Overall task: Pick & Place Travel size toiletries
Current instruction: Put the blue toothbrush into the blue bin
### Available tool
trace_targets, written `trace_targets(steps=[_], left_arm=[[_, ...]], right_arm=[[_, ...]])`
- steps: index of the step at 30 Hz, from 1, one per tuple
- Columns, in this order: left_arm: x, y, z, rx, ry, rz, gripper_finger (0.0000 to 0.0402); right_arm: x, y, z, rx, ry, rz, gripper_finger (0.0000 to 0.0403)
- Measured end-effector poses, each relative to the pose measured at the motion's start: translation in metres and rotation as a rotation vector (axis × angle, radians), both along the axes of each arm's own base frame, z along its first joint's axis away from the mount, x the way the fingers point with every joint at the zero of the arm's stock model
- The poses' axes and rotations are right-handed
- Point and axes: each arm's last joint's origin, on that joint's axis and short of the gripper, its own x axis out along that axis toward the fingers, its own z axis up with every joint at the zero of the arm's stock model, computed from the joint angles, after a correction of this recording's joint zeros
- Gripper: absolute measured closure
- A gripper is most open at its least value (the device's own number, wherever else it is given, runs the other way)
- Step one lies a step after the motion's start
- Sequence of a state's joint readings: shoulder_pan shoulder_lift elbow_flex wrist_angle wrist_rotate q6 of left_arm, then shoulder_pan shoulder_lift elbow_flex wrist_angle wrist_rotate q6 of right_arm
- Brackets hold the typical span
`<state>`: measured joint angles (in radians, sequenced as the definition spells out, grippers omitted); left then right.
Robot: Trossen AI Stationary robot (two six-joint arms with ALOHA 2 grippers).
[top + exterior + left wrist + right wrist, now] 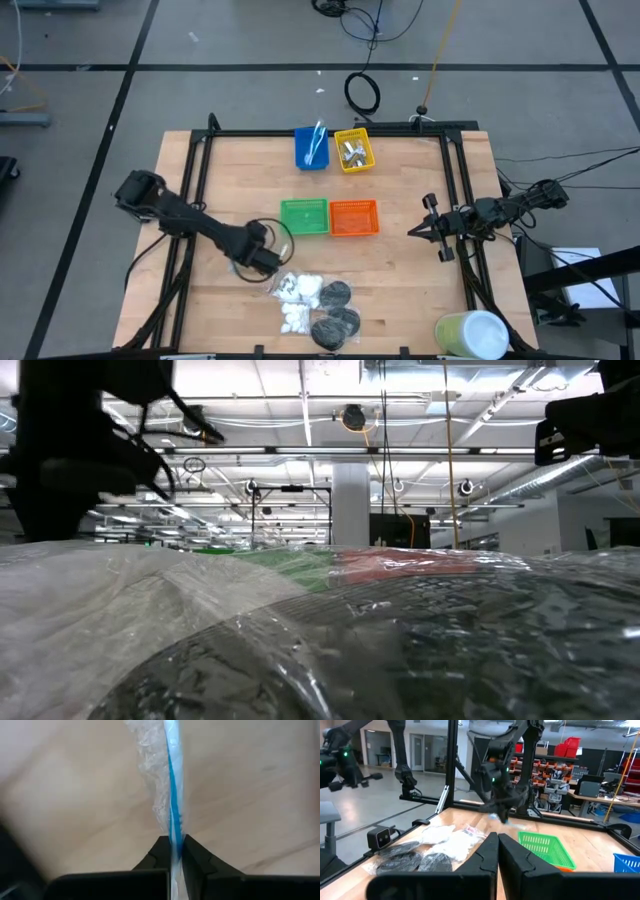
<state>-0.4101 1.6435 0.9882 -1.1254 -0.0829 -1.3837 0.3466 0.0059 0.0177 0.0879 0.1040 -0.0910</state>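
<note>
Left claw [175, 851] clamps one blue-striped wrapped stick [173, 795]; right claw [497, 851] together; four bins.

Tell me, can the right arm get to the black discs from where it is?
Probably yes. The right gripper waits shut at the table's right side, and the wood between it and the black discs is bare. The left gripper, holding a blue stick, sits beside the pile, not across that path.

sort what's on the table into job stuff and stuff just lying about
Job: wrapped blue toothbrush in the left end effector; white packets; black discs; toothbrushes in the blue bin; silvery tubes in the yellow bin; green bin; orange bin.

Lying about: pale green cylinder.
</note>
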Motion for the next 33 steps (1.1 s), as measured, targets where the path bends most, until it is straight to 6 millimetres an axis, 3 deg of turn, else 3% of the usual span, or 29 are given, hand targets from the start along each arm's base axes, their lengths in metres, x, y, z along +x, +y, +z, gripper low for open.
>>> trace_targets(steps=[3, 11, 15, 22, 24, 27, 33], left_arm=[[-0.012, 0.003, 0.02, 0.065, -0.056, 0.007, 0.0394], [-0.024, 0.016, 0.08, 0.134, -0.544, -0.03, 0.0394], [-0.014, 0.027, 0.107, 0.216, -0.816, -0.148, 0.0394], [0.02, 0.052, 0.17, 0.421, -1.313, -0.557, 0.0392], [0.022, 0.066, 0.184, 0.503, -1.401, -0.625, 0.0396], [0.022, 0.1, 0.191, 0.611, -1.4, -0.614, 0.0395], [0.017, 0.192, 0.177, 0.676, -1.272, -0.396, 0.0396]], right_arm=[[0.0, 0.0, 0.0, -0.001, 0.001, 0.0, 0.0403], [0.0, 0.0, 0.0, -0.001, 0.002, 0.0, 0.0403], [0.0, 0.0, 0.0, -0.001, 0.002, 0.0, 0.0403], [0.0, 0.0, 0.0, -0.001, 0.002, 0.001, 0.0403], [0.0, 0.0, 0.0, -0.001, 0.002, 0.0, 0.0403], [0.0, 0.0, 0.0, -0.001, 0.002, 0.001, 0.0403], [0.0, 0.0, 0.0, -0.001, 0.002, 0.001, 0.0403]])
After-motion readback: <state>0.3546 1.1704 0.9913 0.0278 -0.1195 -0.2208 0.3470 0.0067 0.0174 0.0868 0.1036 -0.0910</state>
